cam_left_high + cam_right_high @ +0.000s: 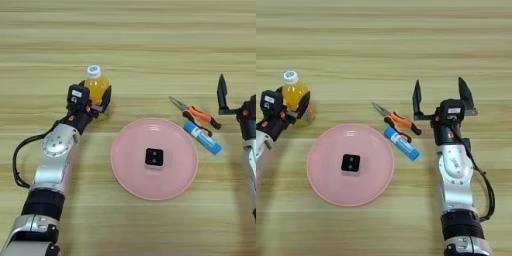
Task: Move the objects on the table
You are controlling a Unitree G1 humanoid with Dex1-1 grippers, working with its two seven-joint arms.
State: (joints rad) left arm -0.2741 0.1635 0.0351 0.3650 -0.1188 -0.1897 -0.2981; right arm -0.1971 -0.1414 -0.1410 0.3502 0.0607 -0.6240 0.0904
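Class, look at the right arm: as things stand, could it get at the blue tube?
Probably yes. The right claw stands open just right of the blue tube, with bare table between them. Only the pliers and the pink plate lie close beside the tube.

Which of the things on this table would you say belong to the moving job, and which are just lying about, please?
In the job:
- orange-drink bottle, with the left gripper around it
- black cube, lying on the pink plate
- blue tube, on the table

Possibly just lying about:
- orange-handled pliers, beside the tube
- right gripper, open, holding nothing
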